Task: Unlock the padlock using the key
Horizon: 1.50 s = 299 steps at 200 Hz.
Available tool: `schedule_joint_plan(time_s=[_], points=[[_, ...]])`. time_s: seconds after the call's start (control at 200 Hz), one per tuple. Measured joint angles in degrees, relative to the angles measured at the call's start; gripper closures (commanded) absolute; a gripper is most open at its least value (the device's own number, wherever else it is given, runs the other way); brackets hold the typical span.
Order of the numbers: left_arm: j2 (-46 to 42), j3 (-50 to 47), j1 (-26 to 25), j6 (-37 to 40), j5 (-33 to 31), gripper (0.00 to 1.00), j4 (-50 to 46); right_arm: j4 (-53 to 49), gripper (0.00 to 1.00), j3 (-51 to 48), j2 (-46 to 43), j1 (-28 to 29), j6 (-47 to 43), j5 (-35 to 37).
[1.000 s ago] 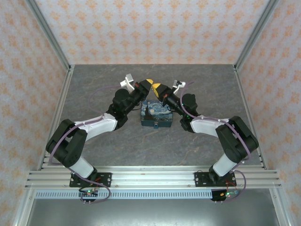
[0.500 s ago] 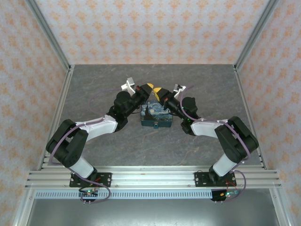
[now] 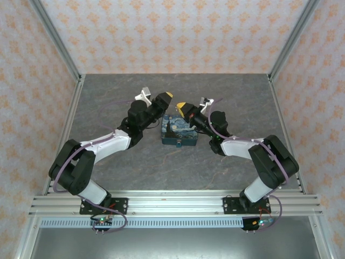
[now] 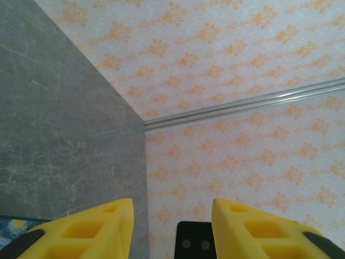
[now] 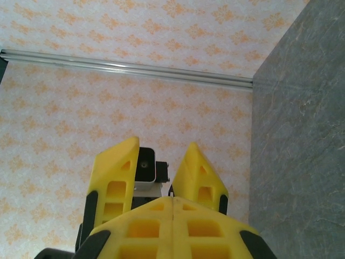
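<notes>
My left pincer (image 4: 171, 216) is released and my right pincer (image 5: 172, 208) is clenched; I cannot tell whether it holds the key. Both hover close together above the far edge of the box (image 3: 179, 131), mid-table (image 3: 232, 91). The padlock (image 3: 178, 143) seems to hang on its near face. I judge I'm still readying the key; next it must reach that face. There is open room toward every edge.

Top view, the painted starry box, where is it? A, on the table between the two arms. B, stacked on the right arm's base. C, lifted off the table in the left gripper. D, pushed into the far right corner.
A: the painted box sits on the grey table between the two arms, and the left gripper and right gripper appear just past its far edge, neither holding it.
</notes>
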Motion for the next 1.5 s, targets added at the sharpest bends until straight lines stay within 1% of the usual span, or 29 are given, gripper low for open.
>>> schedule_joint_plan(time_s=[0.21,0.355,0.475,0.871,1.111,1.391,1.496], points=[[0.0,3.63,1.07,2.82,6.93,0.66,-6.86,-2.03,1.0,-1.42,-2.08,-0.59,-0.81,-1.57],[0.0,4.59,1.05,4.48,10.99,0.71,-9.18,-2.99,1.0,-2.05,-3.26,-1.09,-1.11,-2.34],[0.02,4.63,1.07,5.03,12.98,0.73,-9.92,-3.1,1.0,-2.08,-3.5,-1.29,-1.11,-2.54],[0.9,4.63,0.28,5.11,14.6,0.75,-10.01,-3.13,1.0,-2.25,-3.5,-1.33,-1.09,-2.54],[1.92,4.61,-0.72,5.11,14.67,0.82,-9.81,-3.15,1.0,-2.29,-3.5,-1.33,-1.09,-2.54],[2.08,4.61,-0.72,5.11,14.47,0.82,-9.49,-3.3,1.0,-2.47,-3.5,-1.33,-1.09,-2.54],[2.08,4.61,-0.72,5.14,14.43,0.85,-9.49,-3.32,1.0,-2.75,-3.5,-1.33,-1.09,-2.51]])
